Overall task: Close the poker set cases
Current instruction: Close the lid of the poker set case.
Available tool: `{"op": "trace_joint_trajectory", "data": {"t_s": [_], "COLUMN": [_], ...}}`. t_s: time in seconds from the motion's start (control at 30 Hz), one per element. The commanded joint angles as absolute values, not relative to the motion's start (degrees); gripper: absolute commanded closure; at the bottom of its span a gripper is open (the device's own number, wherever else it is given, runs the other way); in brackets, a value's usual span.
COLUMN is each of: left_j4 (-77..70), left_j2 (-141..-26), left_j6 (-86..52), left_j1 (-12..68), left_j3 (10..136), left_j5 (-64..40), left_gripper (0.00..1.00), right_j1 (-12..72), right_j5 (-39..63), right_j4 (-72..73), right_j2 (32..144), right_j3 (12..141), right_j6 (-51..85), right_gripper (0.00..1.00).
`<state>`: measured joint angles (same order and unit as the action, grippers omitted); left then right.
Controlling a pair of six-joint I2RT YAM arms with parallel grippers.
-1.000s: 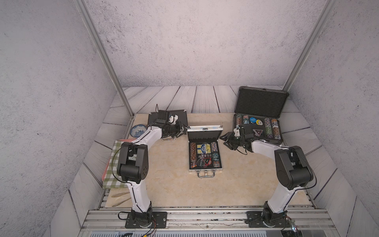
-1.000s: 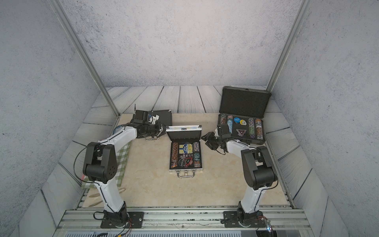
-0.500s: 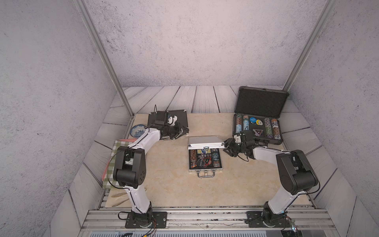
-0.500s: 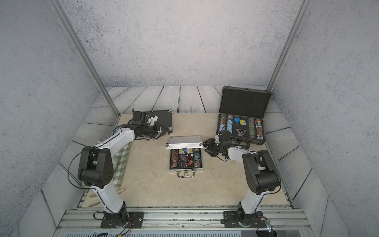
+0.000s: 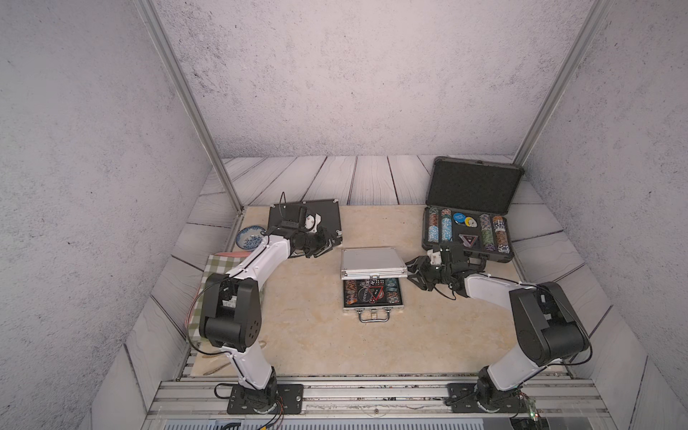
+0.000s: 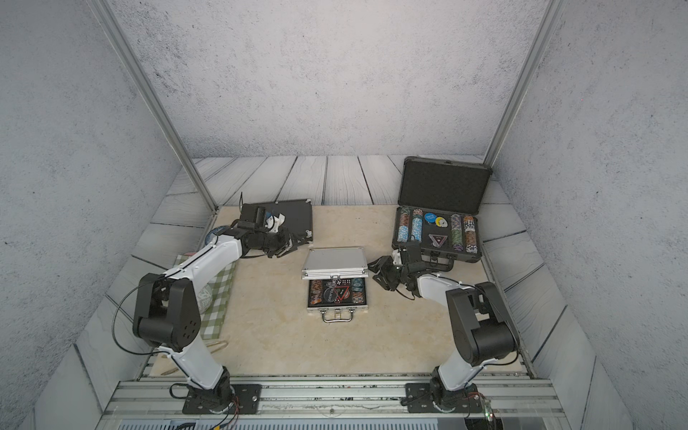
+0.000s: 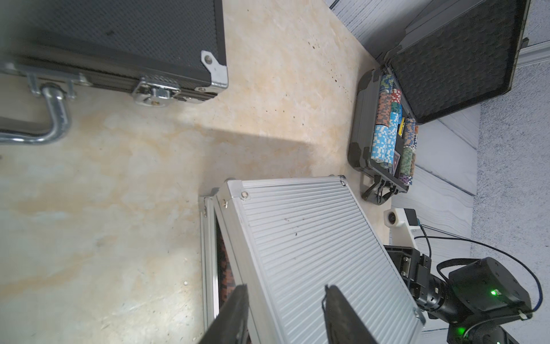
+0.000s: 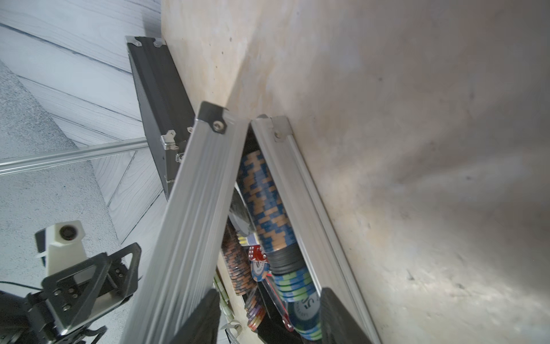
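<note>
Now lower: silver case lid (image 5: 373, 262)

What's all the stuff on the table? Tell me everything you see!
black case: one, black, back left, shut
silver case: one, silver, middle, lid partly down
big case: one, dark grey, back right, lid up
poker chips: many, mixed colours, inside silver and big cases
dish: one, blue patterned, left edge
cloth: one, green checked, left side
arms: two, white and black, mounted at front
left tool: one, black, open, by the black case
right tool: one, black, open, beside the silver case
</note>
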<state>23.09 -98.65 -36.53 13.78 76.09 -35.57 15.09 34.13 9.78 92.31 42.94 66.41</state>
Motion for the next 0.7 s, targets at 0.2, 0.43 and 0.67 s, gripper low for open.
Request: {"op": "trace_joint_trajectory", "data": {"t_s": [0.2, 0.43, 0.67], "left_j4": [27.9, 32.5, 37.2], "left_j2": [-97.0, -97.0, -98.3], "left_j6": [-33.2, -29.5, -25.8], "left_j1": [15.9, 23.3, 31.3], "left_j3": [76.3, 78.8, 80.7], "left_j5": [-31.7, -25.0, -18.5], "left_gripper": [0.55, 0.57, 0.7], "right_j1": [15.3, 15.3, 15.2], "right_j5": [35.9, 34.8, 33.4], "right_j4": [12.8, 9.5, 4.4], "right_j2": [88.1, 86.6, 85.0], "right_j3": [38.0, 36.0, 36.7], "right_j6": [65.7, 62.5, 57.8], "right_gripper": [0.44, 0.44, 0.44]}}
